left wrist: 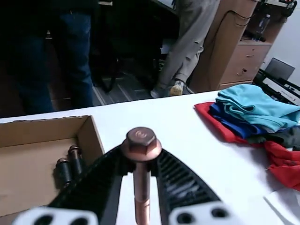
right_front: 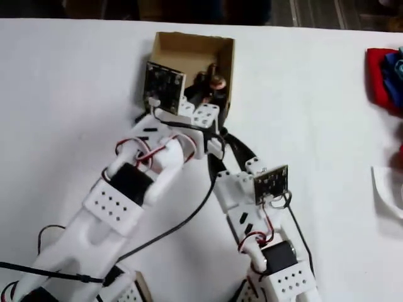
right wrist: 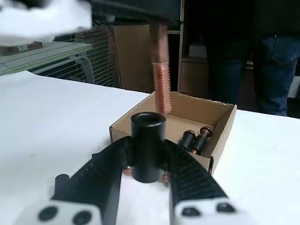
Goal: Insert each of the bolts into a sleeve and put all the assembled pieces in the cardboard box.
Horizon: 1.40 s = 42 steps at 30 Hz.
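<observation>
Left claw (left wrist: pixel 141 163) grips a copper bolt (left wrist: pixel 141 143) (head marking illegible, perhaps embossed); right claw (right wrist: pixel 147 159) clamps a black sleeve (right wrist: pixel 147 133).

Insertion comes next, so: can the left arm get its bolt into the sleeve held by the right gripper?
Probably yes. The bolt hangs thread-down, higher than the upright sleeve and seemingly a little beyond it, toward the cardboard box; the sleeve's mouth is open and nothing lies between.
</observation>
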Each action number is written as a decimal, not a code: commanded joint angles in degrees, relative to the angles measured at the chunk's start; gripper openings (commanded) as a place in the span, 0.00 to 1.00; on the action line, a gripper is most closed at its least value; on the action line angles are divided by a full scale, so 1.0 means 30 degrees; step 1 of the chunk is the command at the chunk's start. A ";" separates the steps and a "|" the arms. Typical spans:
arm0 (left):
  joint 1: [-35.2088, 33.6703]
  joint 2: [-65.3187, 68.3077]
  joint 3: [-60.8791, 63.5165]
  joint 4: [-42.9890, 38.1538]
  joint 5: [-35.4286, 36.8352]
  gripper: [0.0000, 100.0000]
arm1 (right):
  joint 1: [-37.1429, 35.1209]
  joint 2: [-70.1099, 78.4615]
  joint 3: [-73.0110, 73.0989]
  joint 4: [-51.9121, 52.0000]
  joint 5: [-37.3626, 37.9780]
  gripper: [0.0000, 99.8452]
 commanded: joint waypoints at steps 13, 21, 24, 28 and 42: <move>0.0879 -0.0293 -0.0952 -0.0059 0.0088 0.03 | 0.2183 0.3707 0.0234 -0.3941 -0.0029 0.02; 0.1495 -0.0176 -0.0894 -0.0381 0.0029 0.03 | 0.1509 0.4762 0.0234 -0.4733 -0.0029 0.02; 0.1465 -0.0117 -0.0601 -0.0498 0.0029 0.03 | 0.1304 0.4733 0.0234 -0.4733 -0.0029 0.02; 0.1465 -0.0117 -0.0190 -0.0440 -0.0029 0.03 | 0.1304 0.4733 0.0234 -0.4733 -0.0029 0.02; 0.1436 -0.0117 0.2652 -0.0527 -0.0059 0.03 | 0.1363 0.4703 0.0234 -0.4733 -0.0029 0.02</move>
